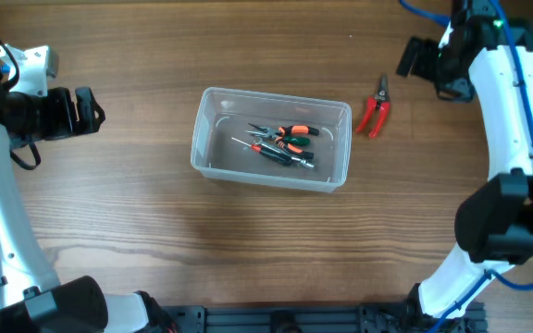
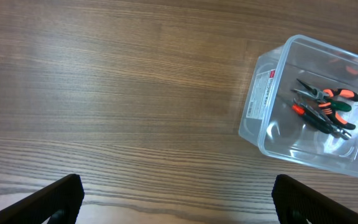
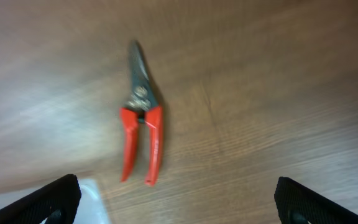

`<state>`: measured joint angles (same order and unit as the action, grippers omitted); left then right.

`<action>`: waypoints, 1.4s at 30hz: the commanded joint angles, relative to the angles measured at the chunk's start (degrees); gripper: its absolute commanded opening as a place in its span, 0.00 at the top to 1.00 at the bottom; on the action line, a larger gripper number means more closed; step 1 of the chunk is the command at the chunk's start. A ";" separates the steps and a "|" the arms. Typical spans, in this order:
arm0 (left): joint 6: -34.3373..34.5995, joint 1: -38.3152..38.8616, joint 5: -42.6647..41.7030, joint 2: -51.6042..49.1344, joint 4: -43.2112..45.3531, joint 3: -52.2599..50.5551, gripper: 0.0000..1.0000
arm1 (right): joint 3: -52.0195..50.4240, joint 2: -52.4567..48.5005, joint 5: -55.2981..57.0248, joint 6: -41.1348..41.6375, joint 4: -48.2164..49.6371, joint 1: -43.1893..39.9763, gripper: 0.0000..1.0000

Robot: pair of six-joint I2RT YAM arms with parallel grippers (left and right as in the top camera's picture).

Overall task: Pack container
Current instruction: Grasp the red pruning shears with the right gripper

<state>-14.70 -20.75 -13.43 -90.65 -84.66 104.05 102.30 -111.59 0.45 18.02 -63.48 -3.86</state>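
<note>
The clear plastic container [image 1: 209, 148] stands at the table's middle and holds several hand tools [image 1: 283, 143] with orange, green and black handles. It also shows at the right in the left wrist view [image 2: 261, 99]. Red-handled pliers [image 1: 374, 108] lie on the wood just right of the container, and show in the right wrist view [image 3: 141, 121]. My left gripper [image 1: 86, 111] is open and empty at the far left, well apart from the container. My right gripper [image 1: 415, 57] is open and empty, up at the back right, beyond the pliers.
Bare wood-grain table surrounds the container. The white arm links run down both sides of the overhead view. A corner of the container [image 3: 95, 199] shows at the lower left of the right wrist view.
</note>
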 commanded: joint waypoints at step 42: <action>0.13 -0.09 -1.11 -0.11 -0.04 -0.17 0.00 | -20.46 -11.10 1.75 -10.54 19.91 0.24 0.25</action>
<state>-14.70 -20.75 -13.43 -90.65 -84.68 104.05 82.24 -119.70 -0.73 7.57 -43.64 -3.66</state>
